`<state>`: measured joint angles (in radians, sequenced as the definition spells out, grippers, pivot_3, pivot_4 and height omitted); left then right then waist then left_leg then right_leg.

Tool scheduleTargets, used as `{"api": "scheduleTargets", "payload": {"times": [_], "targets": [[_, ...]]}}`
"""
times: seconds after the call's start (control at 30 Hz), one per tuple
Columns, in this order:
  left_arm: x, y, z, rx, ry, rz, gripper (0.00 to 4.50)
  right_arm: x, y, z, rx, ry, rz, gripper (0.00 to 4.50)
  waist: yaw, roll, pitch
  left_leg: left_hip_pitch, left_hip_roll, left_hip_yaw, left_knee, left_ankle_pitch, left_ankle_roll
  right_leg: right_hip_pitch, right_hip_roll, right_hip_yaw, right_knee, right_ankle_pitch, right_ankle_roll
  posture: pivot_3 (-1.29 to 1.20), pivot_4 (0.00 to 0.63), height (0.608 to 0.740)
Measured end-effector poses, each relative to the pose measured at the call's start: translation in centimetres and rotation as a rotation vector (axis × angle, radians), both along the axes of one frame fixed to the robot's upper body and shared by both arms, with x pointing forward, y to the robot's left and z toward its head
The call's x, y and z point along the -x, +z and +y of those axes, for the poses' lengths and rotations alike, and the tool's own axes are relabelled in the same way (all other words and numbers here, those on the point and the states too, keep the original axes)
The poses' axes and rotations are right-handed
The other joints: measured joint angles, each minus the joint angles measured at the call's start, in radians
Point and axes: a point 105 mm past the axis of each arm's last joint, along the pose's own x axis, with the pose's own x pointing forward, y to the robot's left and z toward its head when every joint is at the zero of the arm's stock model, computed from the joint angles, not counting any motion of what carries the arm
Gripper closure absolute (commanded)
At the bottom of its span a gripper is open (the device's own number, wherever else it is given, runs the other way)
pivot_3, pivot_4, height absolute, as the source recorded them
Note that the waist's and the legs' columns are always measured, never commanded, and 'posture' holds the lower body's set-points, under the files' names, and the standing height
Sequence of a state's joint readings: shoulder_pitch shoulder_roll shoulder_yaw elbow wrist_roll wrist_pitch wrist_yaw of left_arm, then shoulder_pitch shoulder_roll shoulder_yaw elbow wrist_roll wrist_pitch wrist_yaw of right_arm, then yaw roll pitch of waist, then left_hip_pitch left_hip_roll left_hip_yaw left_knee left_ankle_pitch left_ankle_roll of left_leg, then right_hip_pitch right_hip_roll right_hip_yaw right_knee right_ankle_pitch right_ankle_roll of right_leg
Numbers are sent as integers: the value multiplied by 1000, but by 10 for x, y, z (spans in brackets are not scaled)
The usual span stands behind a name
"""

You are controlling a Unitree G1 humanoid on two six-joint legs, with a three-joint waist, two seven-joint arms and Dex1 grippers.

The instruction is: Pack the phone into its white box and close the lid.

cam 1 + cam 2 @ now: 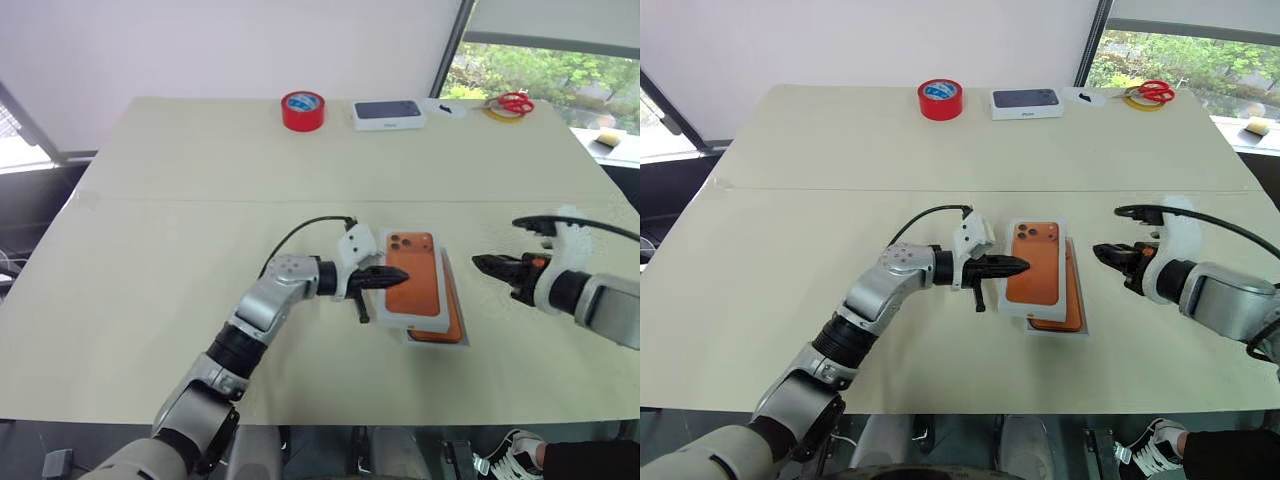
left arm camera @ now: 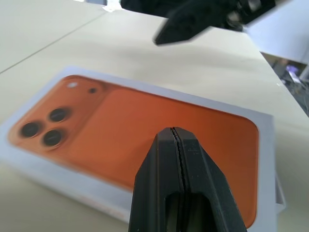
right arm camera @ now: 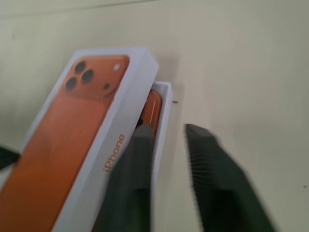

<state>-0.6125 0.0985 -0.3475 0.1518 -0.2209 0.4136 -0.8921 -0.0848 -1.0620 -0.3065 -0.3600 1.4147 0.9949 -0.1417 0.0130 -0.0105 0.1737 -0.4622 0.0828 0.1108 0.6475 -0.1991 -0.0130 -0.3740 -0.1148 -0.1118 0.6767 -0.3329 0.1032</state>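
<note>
The lid (image 1: 412, 276), its orange phone picture facing up, lies askew on the white box (image 3: 163, 112) in the middle of the table (image 1: 180, 220), leaving the copper-orange phone (image 1: 449, 322) inside exposed along the box's right edge. The left gripper (image 1: 1015, 266) has its two black fingers pressed together with nothing between them, tips over the lid's orange face. The right gripper (image 1: 484, 264) hangs just beside the box on its right, apart from it, fingers (image 3: 217, 179) slightly parted and holding nothing.
</note>
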Motion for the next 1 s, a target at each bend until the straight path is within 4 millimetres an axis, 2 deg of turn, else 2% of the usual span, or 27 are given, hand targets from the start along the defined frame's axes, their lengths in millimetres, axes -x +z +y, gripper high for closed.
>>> {"api": "scheduleTargets", "payload": {"times": [0.13, 0.23, 0.37, 0.43, 0.53, 0.73, 1.0], "targets": [[-19, 3, 24, -23, 116, 65, 4500, 0, -9, 3, 224, 63, -23, 4443, 0, 0, 0, 0, 0, 0, 0, 0, 0, 0, 0, 0, 0, 0, 0, 0, 150, 730], [-29, 0, 43, -64, 186, 83, 4500, 0, -18, 6, 285, 101, -14, 4443, 0, 0, 0, 0, 0, 0, 0, 0, 0, 0, 0, 0, 0, 0, 0, 0, 150, 730], [-31, -6, 50, -102, 209, 105, 4500, -3, -28, 12, 319, 124, -27, 4443, 2, 0, 0, 0, 0, 0, 0, 0, 0, 0, 0, 0, 0, 0, 0, 0, 150, 730], [-30, -9, 48, -124, 204, 100, 4500, -5, -29, 17, 318, 141, -38, 4443, 1, 0, 0, 0, 0, 0, 0, 0, 0, 0, 0, 0, 0, 0, 0, 0, 150, 730], [-26, -17, 34, -178, 162, 91, 4500, -9, -28, 24, 316, 163, -61, 4443, 2, 0, 0, 0, 0, 0, 0, 0, 0, 0, 0, 0, 0, 0, 0, 0, 150, 730], [-19, -23, 11, -204, 96, 69, 4500, -11, -29, 29, 351, 190, -63, 4443, 0, 0, 0, 0, 0, 0, 0, 0, 0, 0, 0, 0, -1, 0, 0, 0, 150, 730], [-8, -21, 0, -200, 15, 66, 4500, -1, -30, 21, 390, 192, -36, 4443, 1, 0, 0, 0, -1, 0, 0, 0, 0, 1, -1, 0, -1, 0, 0, 0, 150, 730]]}}
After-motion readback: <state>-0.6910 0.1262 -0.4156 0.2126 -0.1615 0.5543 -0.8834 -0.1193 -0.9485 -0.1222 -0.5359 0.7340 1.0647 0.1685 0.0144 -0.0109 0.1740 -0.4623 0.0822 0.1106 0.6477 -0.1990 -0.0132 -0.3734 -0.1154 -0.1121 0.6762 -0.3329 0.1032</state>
